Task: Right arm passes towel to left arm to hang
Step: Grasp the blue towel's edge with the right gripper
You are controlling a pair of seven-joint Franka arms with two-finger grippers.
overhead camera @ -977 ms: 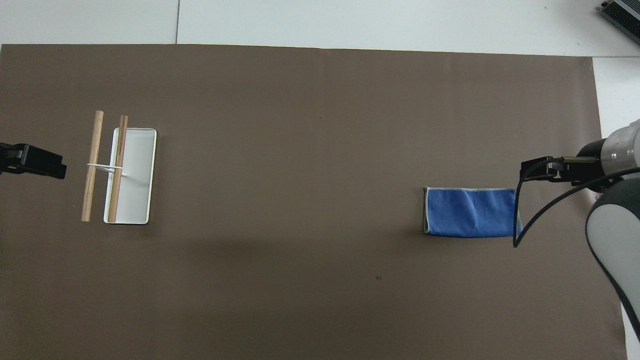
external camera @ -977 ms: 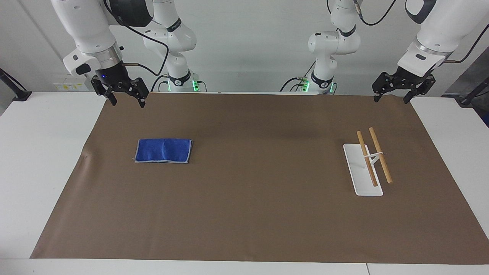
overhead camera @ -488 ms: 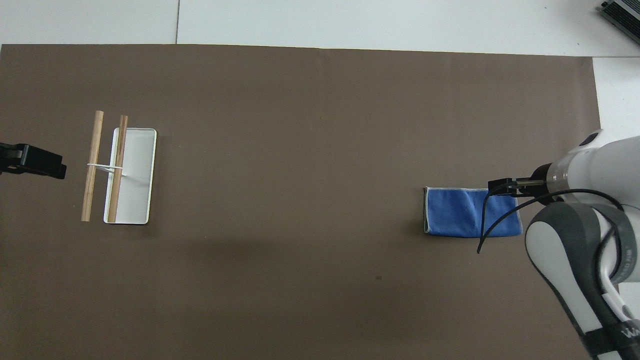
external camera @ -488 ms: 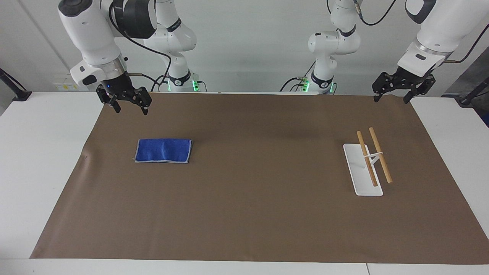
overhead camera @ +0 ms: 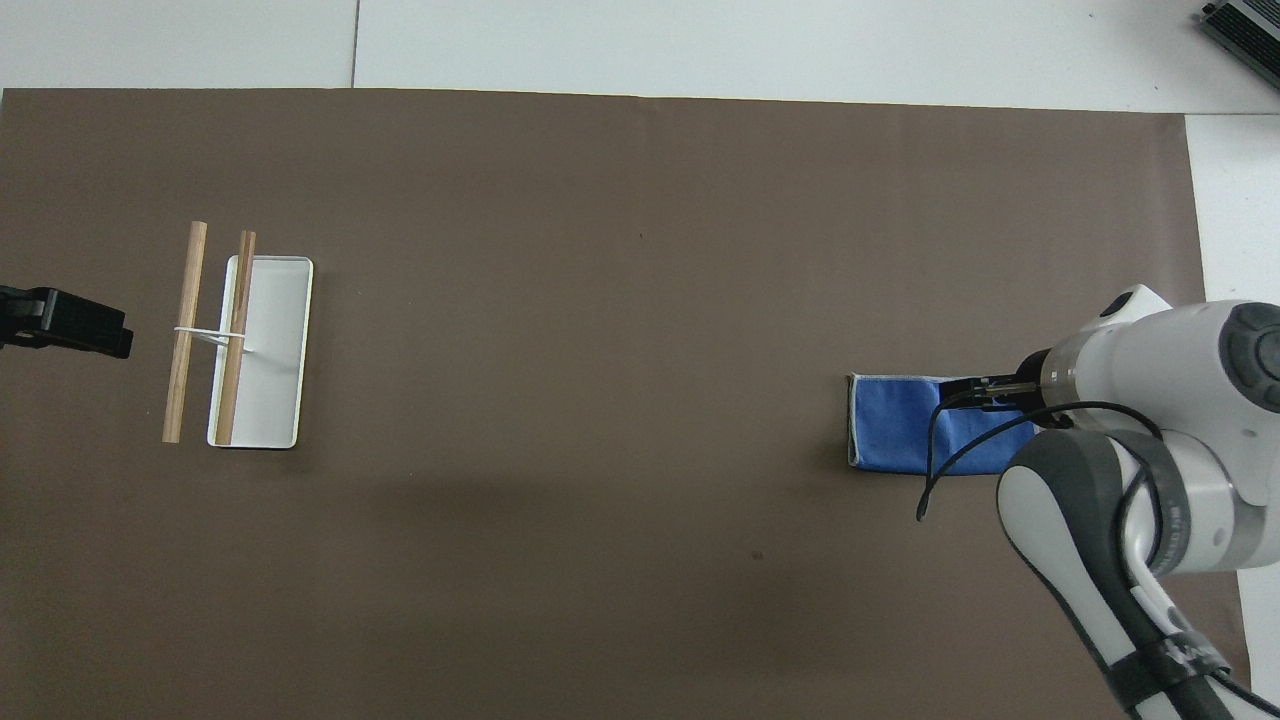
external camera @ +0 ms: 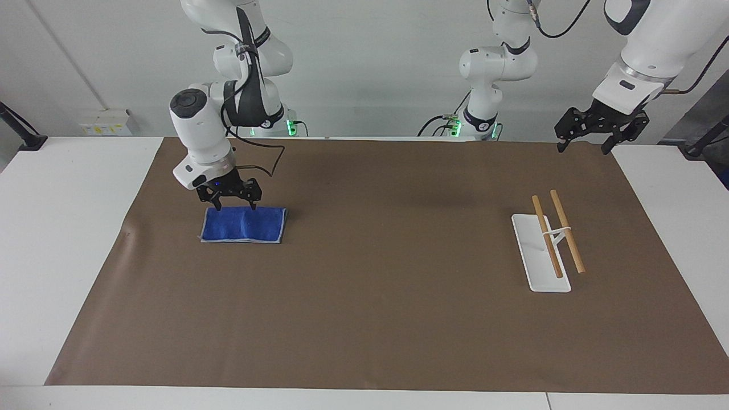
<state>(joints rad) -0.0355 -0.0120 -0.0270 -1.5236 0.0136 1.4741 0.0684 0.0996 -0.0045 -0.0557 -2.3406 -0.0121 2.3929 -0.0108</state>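
The blue towel lies flat on the brown mat toward the right arm's end of the table. My right gripper is down low over the middle of the towel, fingers spread open and nothing held. Whether the tips touch the cloth I cannot tell. In the overhead view the right arm covers part of the towel. My left gripper waits open and raised over the mat at the left arm's end.
A hanging rack with a white base and two wooden rods stands toward the left arm's end. A black cable loops from the right wrist over the towel. The lower parts of both arms stand at the robots' side.
The right arm has dropped down over the towel, still open. The left arm, towel and rack have not moved.
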